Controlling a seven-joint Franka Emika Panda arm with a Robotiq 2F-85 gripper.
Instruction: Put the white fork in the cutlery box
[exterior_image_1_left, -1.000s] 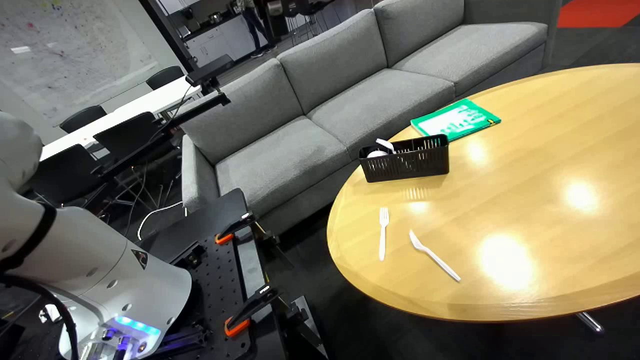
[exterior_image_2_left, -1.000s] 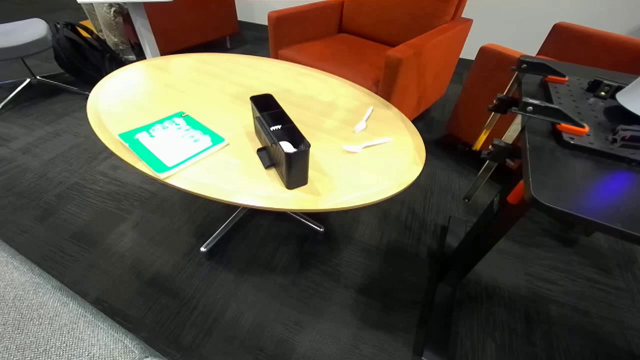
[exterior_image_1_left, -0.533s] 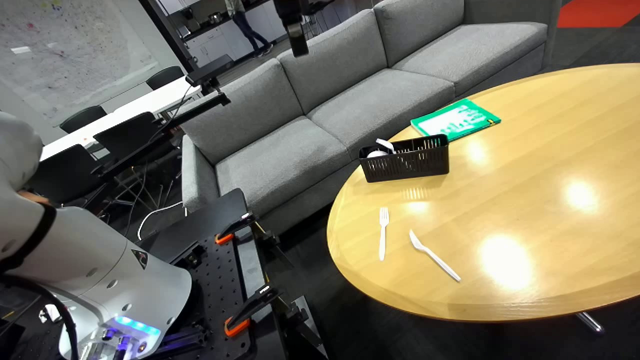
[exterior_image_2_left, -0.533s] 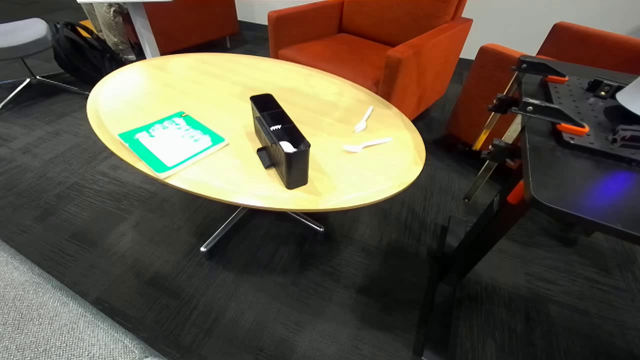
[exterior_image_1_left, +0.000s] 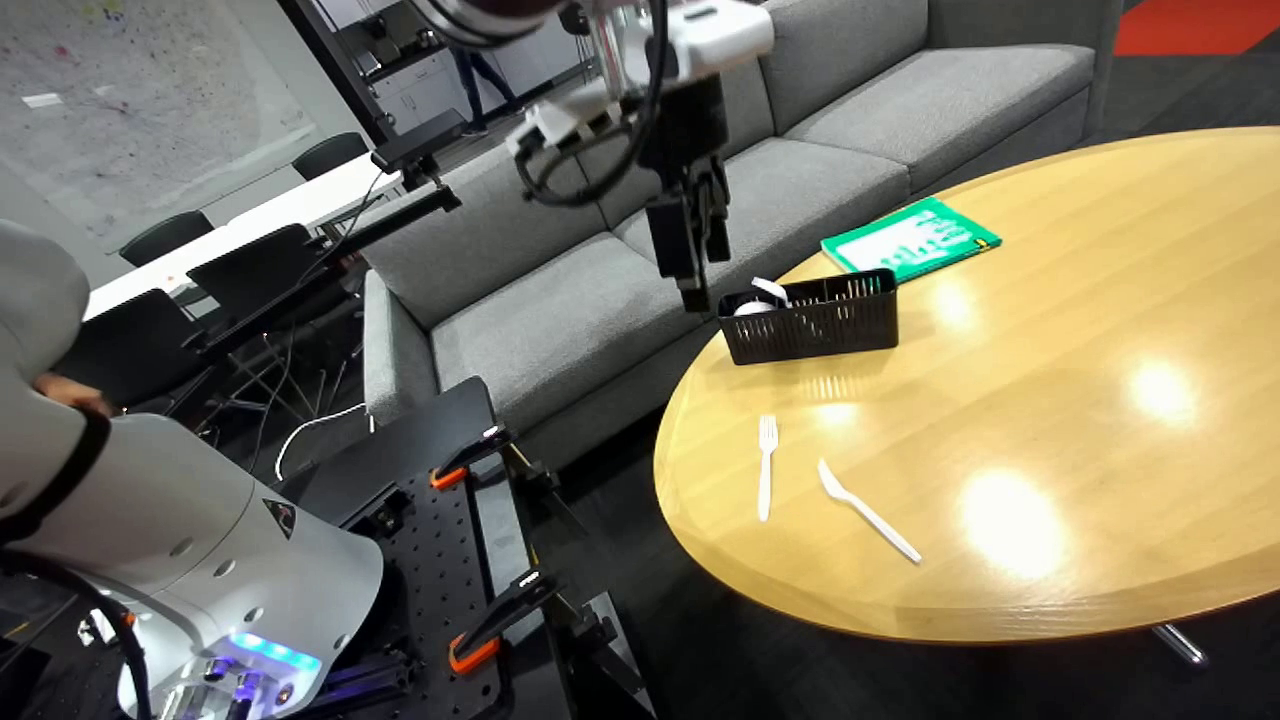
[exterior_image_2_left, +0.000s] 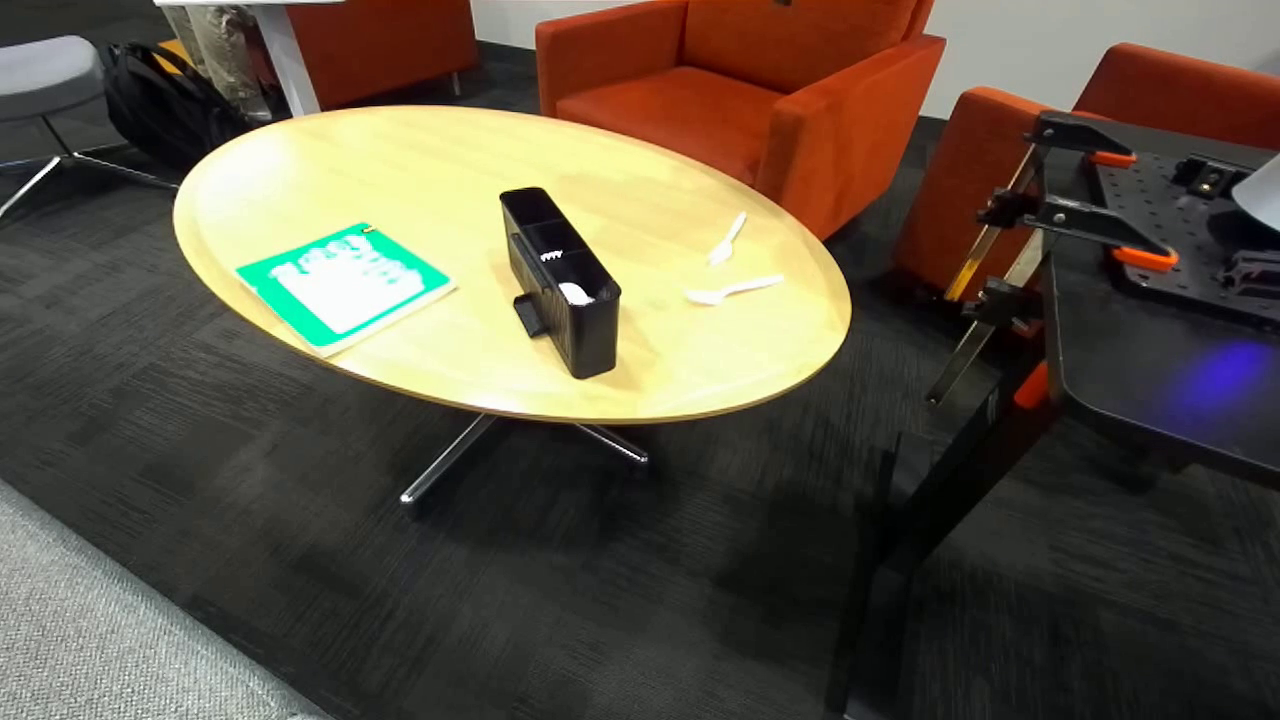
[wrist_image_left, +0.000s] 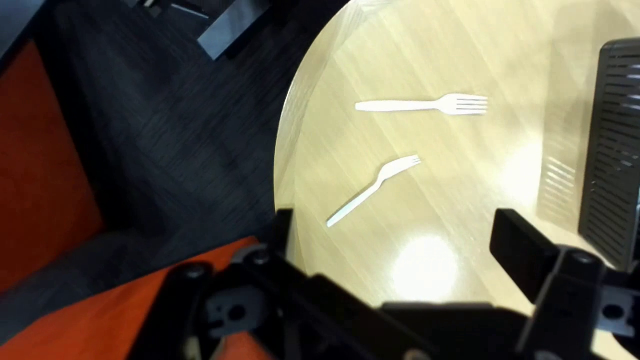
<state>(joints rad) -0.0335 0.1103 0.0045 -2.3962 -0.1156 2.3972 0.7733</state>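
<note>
You have your gripper (wrist_image_left: 395, 231) spread wide, a flat white fork (wrist_image_left: 421, 105) and a second white fork (wrist_image_left: 372, 188) on the table (exterior_image_1_left: 1050, 400) near the cutlery box (exterior_image_1_left: 815, 335), and illegible markings (exterior_image_2_left: 350, 280) on the green booklet (exterior_image_1_left: 912, 240).

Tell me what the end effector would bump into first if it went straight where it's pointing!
Probably the table, perhaps by the slanted white utensil, which shows in the wrist view beyond the open end effector. Depth is unclear, so the spot's a guess.
</note>
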